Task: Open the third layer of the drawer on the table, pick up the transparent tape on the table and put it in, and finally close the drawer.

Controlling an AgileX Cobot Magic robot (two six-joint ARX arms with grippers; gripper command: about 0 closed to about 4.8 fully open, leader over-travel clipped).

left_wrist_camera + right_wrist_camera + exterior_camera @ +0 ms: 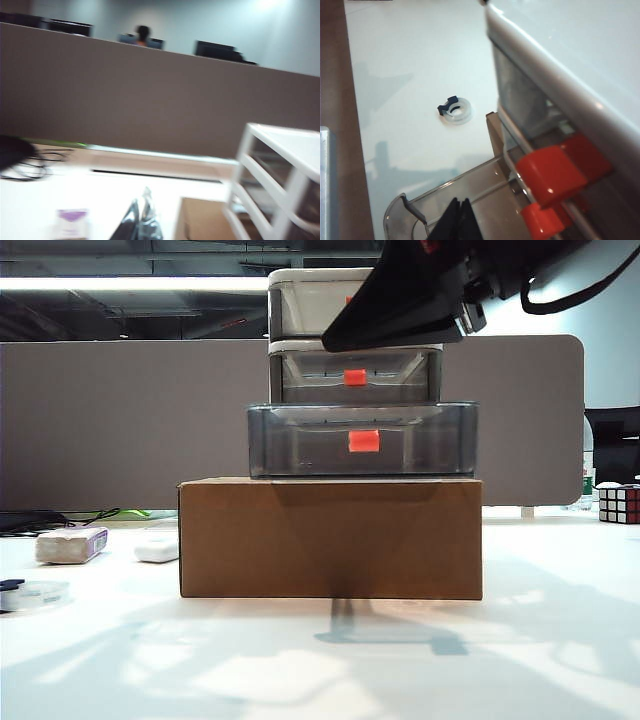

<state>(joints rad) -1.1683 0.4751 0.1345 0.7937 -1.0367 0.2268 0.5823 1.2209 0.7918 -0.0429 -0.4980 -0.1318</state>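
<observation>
Smoky grey translucent plastic: third layer [362, 441], lowest tier of the three-tier drawer [355, 375], pulled out past the two tiers above; red-orange handle at front centre. Cabinet stands on a brown cardboard box [330, 538] on the white desk [320, 660].

Transparent tape [30, 592]: flat on the desk at the far left of the exterior view, well apart from the box; not held.

Left claw [141, 220]: tips together, empty, above the desk near the box corner. Right claw [457, 220]: tips together, empty, over the opened tray beside the handles.

Step in hand, by judgement: fetching the tape. Advice: spread the left claw before descent, straddle the ring's rim.

Clearance: bare desk around the roll; white-and-purple block [71, 544] and small white oblong [157, 547] lie behind it. Carry must clear the tray's front wall.
</observation>
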